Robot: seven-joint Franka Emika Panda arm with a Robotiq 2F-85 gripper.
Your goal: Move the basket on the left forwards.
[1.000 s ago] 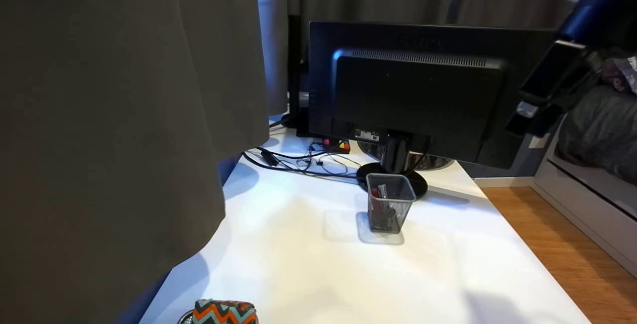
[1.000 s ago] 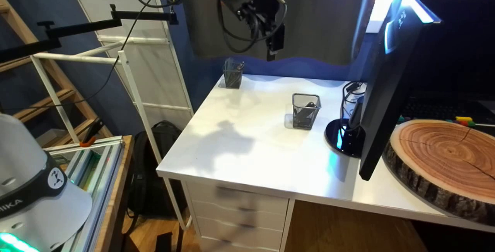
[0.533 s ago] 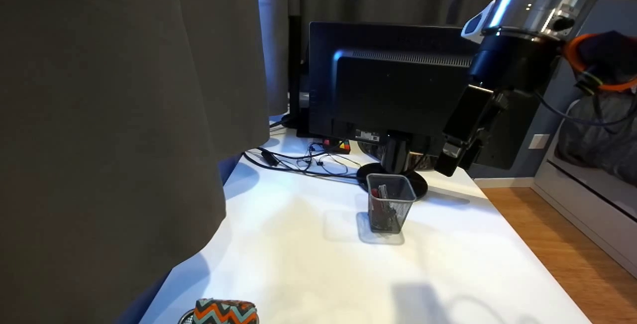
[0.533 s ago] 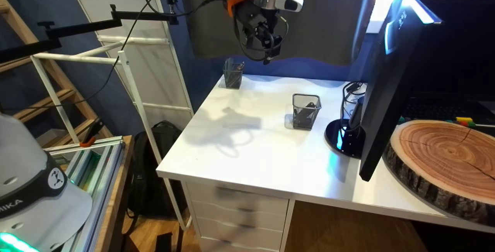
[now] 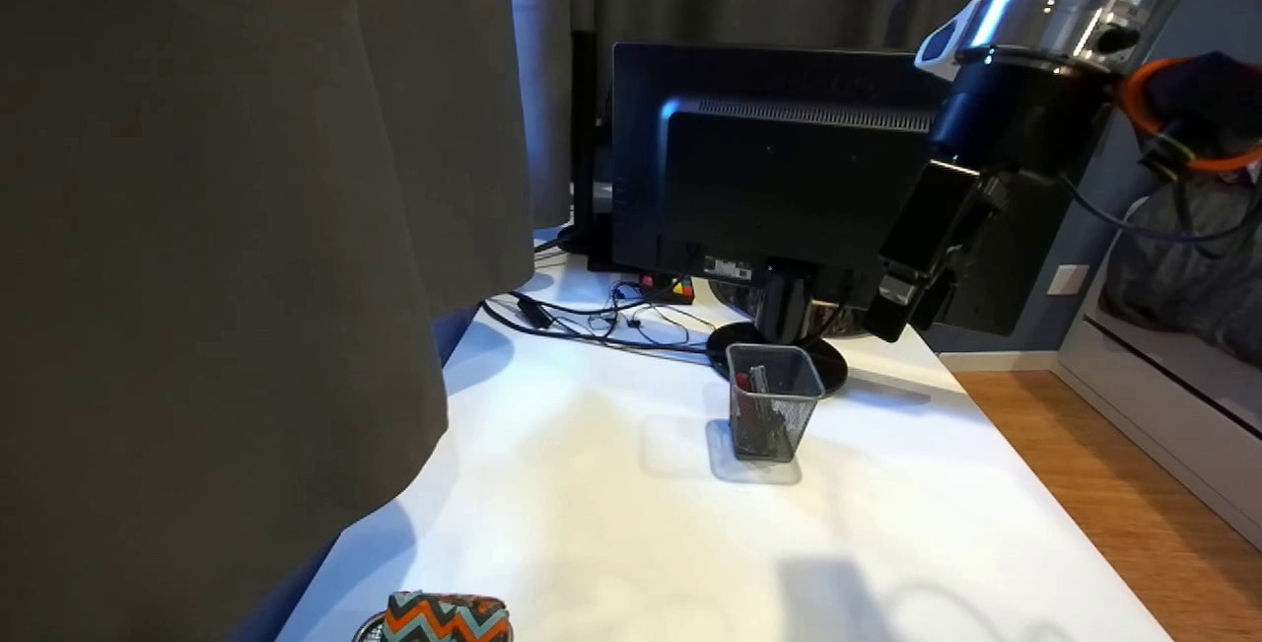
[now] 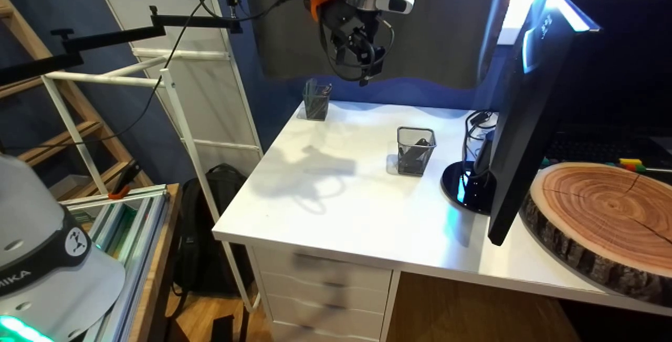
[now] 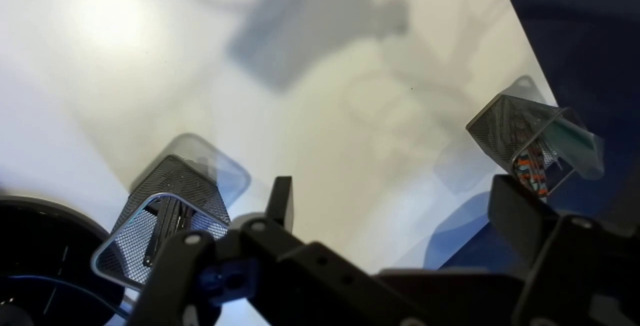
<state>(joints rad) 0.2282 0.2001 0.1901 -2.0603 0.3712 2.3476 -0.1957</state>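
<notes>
Well beyond the widely parted fingers point(image 7: 517, 213), the dark, tapering mesh basket point(image 7: 494, 124) holds what looks like an orange-and-teal zigzag pouch point(image 7: 531, 171).

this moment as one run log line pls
gripper: open, empty, above desk | left basket: upright, ungrasped | right basket: upright, near monitor stand

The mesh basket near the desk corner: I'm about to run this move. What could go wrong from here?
The clear item poking above the rim of the mesh basket might catch on the tool and tip the basket.
The basket stands close to an edge of the desk, so a bump that way could push it off.
A similar basket stands near the monitor, so the wrong one might be picked.
</notes>
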